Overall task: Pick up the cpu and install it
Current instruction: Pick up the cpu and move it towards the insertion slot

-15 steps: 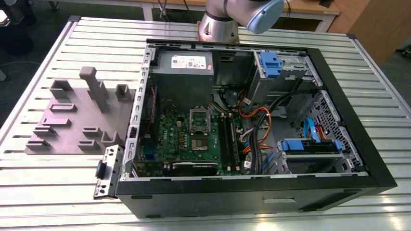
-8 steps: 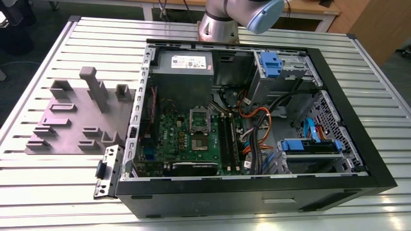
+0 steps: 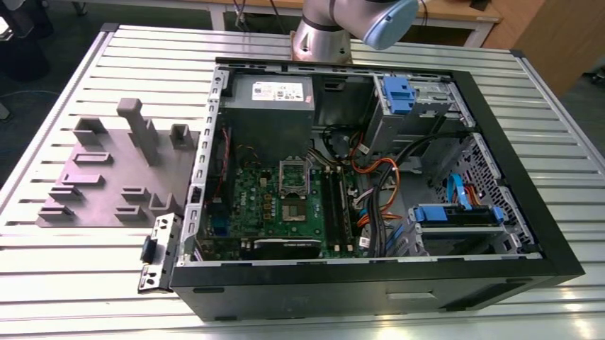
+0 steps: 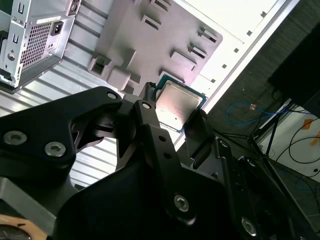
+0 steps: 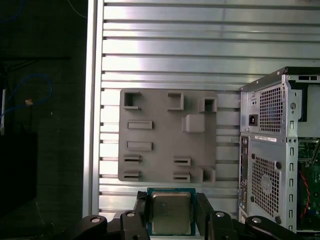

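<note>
The cpu (image 5: 171, 212) is sitting between the gripper's (image 5: 171, 199) fingers (image 5: 141, 212), which are pinching two opposite edges. Its metal lid is facing the wrist cameras, and being nearly square, it is showing no clear long axis. Beyond the fingertips the grey fixture plate (image 5: 160, 135) is lying on the slatted table (image 5: 165, 50).

Nothing really readable here except DELL on the motherboard: the white sticker (image 3: 274, 90) on the power supply (image 3: 265, 120) is just smudgy print, and the cpu (image 5: 171, 212) lid markings are too faint.

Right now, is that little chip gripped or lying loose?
Gripped. In both wrist views the cpu sits clamped between the tool's two black fingers, well clear of the grey fixture plate behind it.
</note>
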You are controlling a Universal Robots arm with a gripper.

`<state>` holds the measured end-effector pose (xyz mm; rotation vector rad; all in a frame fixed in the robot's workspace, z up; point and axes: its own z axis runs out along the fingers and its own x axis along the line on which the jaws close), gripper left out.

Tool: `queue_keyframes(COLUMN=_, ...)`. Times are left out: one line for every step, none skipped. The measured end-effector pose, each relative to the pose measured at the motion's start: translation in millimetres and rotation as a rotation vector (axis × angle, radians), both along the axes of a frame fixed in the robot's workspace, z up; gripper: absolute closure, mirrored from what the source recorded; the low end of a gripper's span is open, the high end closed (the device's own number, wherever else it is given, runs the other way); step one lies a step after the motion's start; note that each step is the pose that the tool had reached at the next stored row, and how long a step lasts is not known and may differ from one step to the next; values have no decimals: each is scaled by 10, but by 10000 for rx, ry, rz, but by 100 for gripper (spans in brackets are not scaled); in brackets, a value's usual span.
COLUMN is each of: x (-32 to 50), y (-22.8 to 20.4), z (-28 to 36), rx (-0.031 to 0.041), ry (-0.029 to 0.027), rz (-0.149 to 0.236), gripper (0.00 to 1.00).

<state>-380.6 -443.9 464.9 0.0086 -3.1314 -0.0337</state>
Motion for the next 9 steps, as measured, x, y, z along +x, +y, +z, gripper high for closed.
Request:
queue_keyframes(x=0, y=0, z=0, rx=0, ry=0, rz=-1, gripper=53)
queue_keyframes(x=0, y=0, z=0, rx=0, ry=0, rz=0, gripper=53)
queue_keyframes(x=0, y=0, z=0, rx=0, ry=0, rz=-1, gripper=53)
queue_keyframes(x=5, y=-1, z=-1, rx=1, ry=-1, rz=1, gripper=53)
queue_keyframes(x=20, y=-1, z=0, rx=1, ry=-1, rz=2, gripper=53)
queue_keyframes(x=39, y=-1, z=0, rx=1, ry=0, rz=0, gripper=53)
queue_keyframes(x=53, y=0, z=0, rx=1, ry=0, rz=-1, gripper=53)
queue_keyframes(x=66, y=0, z=-1, rx=1, ry=0, rz=0, gripper=53)
queue_keyframes(x=77, y=0, z=-1, rx=1, ry=-1, rz=0, gripper=53)
